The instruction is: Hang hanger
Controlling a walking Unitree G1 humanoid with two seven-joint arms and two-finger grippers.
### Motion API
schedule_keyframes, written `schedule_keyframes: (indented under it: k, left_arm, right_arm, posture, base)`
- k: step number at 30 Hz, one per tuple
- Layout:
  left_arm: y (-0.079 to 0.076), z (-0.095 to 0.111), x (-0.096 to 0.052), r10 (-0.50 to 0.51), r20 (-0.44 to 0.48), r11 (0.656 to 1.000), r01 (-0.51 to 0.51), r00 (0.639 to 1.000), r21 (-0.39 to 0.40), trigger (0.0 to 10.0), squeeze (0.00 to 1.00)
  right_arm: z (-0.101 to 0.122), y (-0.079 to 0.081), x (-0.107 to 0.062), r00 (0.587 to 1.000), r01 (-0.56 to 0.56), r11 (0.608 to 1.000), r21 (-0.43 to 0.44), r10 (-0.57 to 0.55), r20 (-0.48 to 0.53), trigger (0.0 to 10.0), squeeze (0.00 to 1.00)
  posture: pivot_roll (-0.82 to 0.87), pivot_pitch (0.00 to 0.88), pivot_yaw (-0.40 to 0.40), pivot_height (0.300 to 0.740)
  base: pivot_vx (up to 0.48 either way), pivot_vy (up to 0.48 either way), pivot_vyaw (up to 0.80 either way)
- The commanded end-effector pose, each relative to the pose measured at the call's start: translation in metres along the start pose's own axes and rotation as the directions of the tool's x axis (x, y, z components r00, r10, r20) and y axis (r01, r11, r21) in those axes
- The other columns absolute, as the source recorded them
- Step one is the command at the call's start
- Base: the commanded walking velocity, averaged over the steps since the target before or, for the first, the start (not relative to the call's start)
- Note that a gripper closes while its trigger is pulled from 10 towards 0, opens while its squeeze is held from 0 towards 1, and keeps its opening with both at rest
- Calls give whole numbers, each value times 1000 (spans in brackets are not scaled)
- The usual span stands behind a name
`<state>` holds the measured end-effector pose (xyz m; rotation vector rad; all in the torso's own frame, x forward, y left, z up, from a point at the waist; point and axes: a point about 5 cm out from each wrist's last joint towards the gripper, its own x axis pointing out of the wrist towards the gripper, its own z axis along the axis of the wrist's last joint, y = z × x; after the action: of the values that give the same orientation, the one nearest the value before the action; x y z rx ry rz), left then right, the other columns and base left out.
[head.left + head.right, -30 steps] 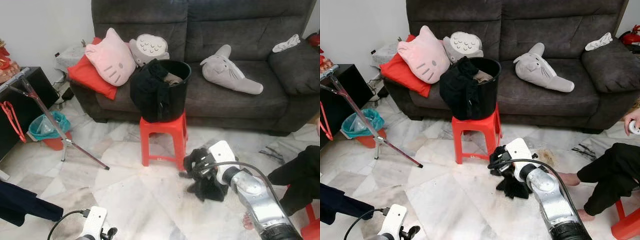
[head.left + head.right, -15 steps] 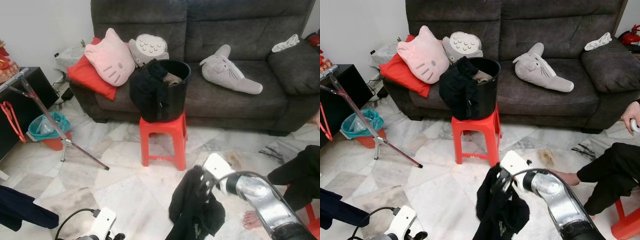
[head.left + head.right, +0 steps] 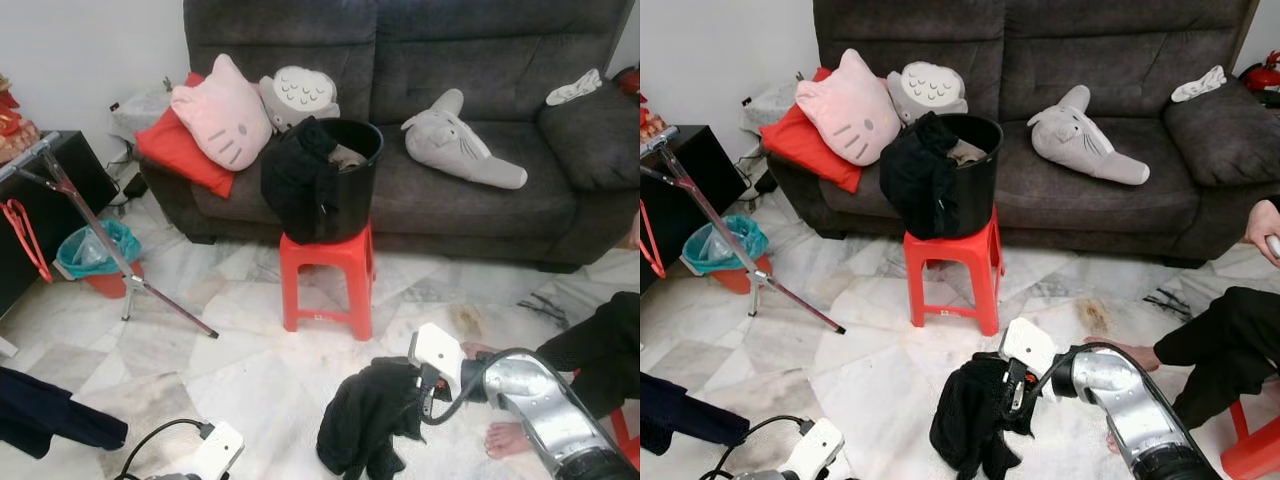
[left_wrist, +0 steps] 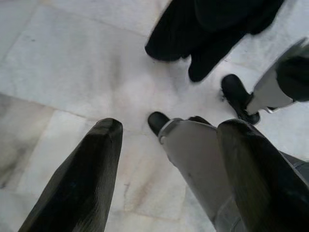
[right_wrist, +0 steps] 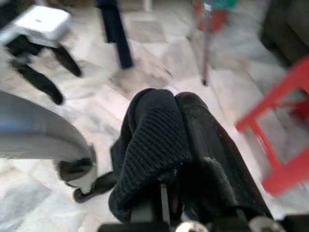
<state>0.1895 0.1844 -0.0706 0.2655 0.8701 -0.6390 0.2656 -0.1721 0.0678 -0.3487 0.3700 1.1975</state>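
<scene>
My right gripper is low over the marble floor, in front of the red stool, and is shut on a black knit garment. The cloth drapes over its fingers in the right wrist view, where the garment covers the tips. Most of the garment hangs bunched in the air to my left of the gripper. A red hanger hangs at the far left by a metal rack pole. My left gripper hangs open over the floor by my own feet.
A black bucket with dark clothes draped on it stands on the stool. A grey sofa with cushions runs behind. A seated person's leg and bare foot are at the right. Dark blue cloth hangs at lower left.
My right gripper has moved at about the same height with the black garment, which hung long half a second ago and now hangs bunched in the air. My left wrist has shifted slightly right.
</scene>
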Motion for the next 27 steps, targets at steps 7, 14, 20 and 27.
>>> schedule_keyframes:
  k: [7,14,20,27]
  left_arm:
    - [-3,-2,-2,-95,-3,995,95,995,-15,10000,0]
    - [45,138,-18,-368,316,930,343,875,134,10000,0]
    - [39,155,-20,-455,363,890,434,813,143,10000,0]
    - [45,155,-17,-314,398,949,297,862,105,10000,0]
  right_arm:
    - [4,-9,-2,995,-62,994,-89,55,-85,10000,0]
    - [9,-10,-2,992,-109,990,-91,102,-75,10000,0]
    - [12,-18,5,995,-77,990,-120,68,-78,10000,0]
    - [20,-28,5,1000,24,993,-119,-26,-10,10000,0]
  posture:
    - [-24,0,100,740]
    - [-20,0,101,740]
    - [-11,0,97,740]
    - [-17,0,99,740]
  base:
    - [0,0,0]
    - [0,0,0]
    - [0,0,0]
    - [0,0,0]
